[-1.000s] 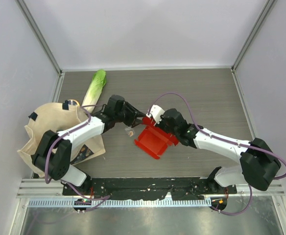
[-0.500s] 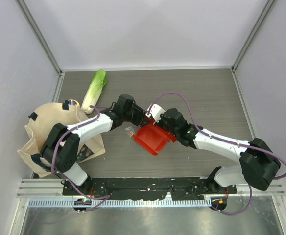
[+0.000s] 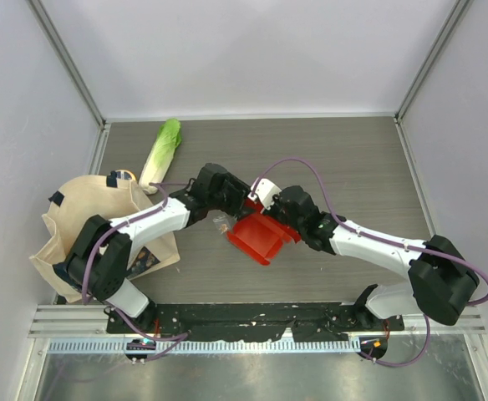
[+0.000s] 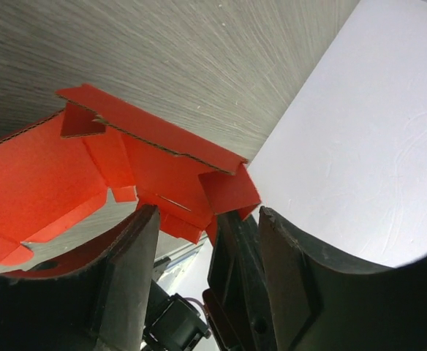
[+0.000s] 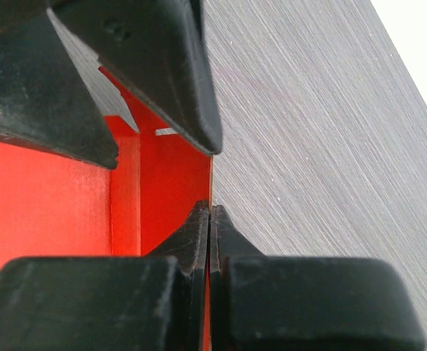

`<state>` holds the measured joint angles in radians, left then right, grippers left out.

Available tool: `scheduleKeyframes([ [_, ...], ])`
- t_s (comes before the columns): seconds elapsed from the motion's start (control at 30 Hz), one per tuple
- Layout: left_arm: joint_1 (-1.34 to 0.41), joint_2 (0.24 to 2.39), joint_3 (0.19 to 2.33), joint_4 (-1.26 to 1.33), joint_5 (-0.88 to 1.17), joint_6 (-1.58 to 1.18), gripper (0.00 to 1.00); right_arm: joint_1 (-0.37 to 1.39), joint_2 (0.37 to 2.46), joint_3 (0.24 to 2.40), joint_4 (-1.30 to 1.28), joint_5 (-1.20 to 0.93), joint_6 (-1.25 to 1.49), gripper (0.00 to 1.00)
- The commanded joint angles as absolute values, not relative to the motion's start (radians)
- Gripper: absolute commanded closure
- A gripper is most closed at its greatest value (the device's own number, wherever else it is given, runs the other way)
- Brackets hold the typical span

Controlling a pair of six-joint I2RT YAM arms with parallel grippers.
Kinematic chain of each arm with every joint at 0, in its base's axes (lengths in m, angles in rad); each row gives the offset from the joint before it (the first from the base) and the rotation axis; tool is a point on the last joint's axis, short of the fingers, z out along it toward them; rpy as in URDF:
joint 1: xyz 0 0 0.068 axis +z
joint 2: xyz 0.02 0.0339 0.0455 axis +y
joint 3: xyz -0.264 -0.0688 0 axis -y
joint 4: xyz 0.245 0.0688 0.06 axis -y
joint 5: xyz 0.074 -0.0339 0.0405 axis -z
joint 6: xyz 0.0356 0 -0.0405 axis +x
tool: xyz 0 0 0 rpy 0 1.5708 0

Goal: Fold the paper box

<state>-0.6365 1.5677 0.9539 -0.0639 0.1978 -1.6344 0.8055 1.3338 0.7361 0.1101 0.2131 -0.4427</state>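
Note:
The red paper box point(image 3: 259, 237) lies partly folded mid-table, with flaps raised at its far side. My right gripper point(image 3: 266, 215) is shut on one upright red wall; in the right wrist view the fingertips point(image 5: 210, 218) pinch the wall's edge point(image 5: 166, 183). My left gripper point(image 3: 244, 204) is open at the box's far left corner. In the left wrist view its fingers point(image 4: 129, 270) straddle the red flaps point(image 4: 162, 164) and the right gripper's dark body, and they do not close on anything. The left fingers also show in the right wrist view point(image 5: 155, 66), above the box.
A beige tote bag point(image 3: 81, 238) lies at the left under the left arm. A green leafy cabbage point(image 3: 162, 149) lies at the back left. A small clear plastic bag with brownish bits in it lies just left of the box. Metal-framed walls enclose the table.
My left gripper has moved right, up to the box's far corner beside the right gripper. The box has shifted and turned slightly. The right gripper keeps its hold.

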Motion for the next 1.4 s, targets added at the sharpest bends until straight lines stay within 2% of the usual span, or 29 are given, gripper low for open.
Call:
scheduleKeyframes([
  [0.0, -0.612, 1.548, 0.95, 0.033, 0.208, -1.592, 0.39, 0.813, 1.339, 0.738, 0.164, 0.196, -0.451, 0.99],
  [0.13, -0.615, 1.606, 0.986, 0.097, 0.273, -1.589, 0.47, 0.815, 1.338, 0.741, 0.161, 0.181, -0.448, 0.99],
  [0.3, -0.641, 1.64, 1.029, 0.08, 0.247, -1.586, 0.51, 0.813, 1.335, 0.747, 0.15, 0.173, -0.446, 0.99],
  [0.43, -0.65, 1.661, 1.028, 0.083, 0.242, -1.595, 0.64, 0.813, 1.335, 0.747, 0.153, 0.172, -0.446, 0.99],
  [0.73, -0.672, 1.674, 1.039, 0.074, 0.209, -1.566, 0.8, 0.815, 1.348, 0.753, 0.15, 0.195, -0.446, 0.99],
  [0.87, -0.683, 1.664, 1.035, 0.066, 0.181, -1.559, 0.78, 0.816, 1.348, 0.759, 0.147, 0.204, -0.443, 0.99],
  [0.9, -0.684, 1.663, 1.032, 0.077, 0.183, -1.555, 0.74, 0.816, 1.347, 0.759, 0.147, 0.207, -0.442, 0.99],
  [0.93, -0.684, 1.658, 1.026, 0.089, 0.184, -1.552, 0.65, 0.816, 1.347, 0.755, 0.149, 0.209, -0.442, 0.99],
  [1.03, -0.684, 1.615, 1.014, 0.057, 0.163, -1.537, 0.57, 0.815, 1.344, 0.753, 0.147, 0.218, -0.442, 0.99],
  [1.13, -0.684, 1.571, 0.996, 0.044, 0.166, -1.554, 0.57, 0.815, 1.338, 0.752, 0.152, 0.213, -0.44, 0.99],
  [1.27, -0.684, 1.546, 0.989, 0.02, 0.196, -1.618, 0.62, 0.816, 1.341, 0.755, 0.155, 0.212, -0.439, 0.99],
  [1.37, -0.684, 1.531, 1.008, -0.035, 0.195, -1.632, 0.55, 0.816, 1.339, 0.756, 0.149, 0.216, -0.439, 0.99],
])
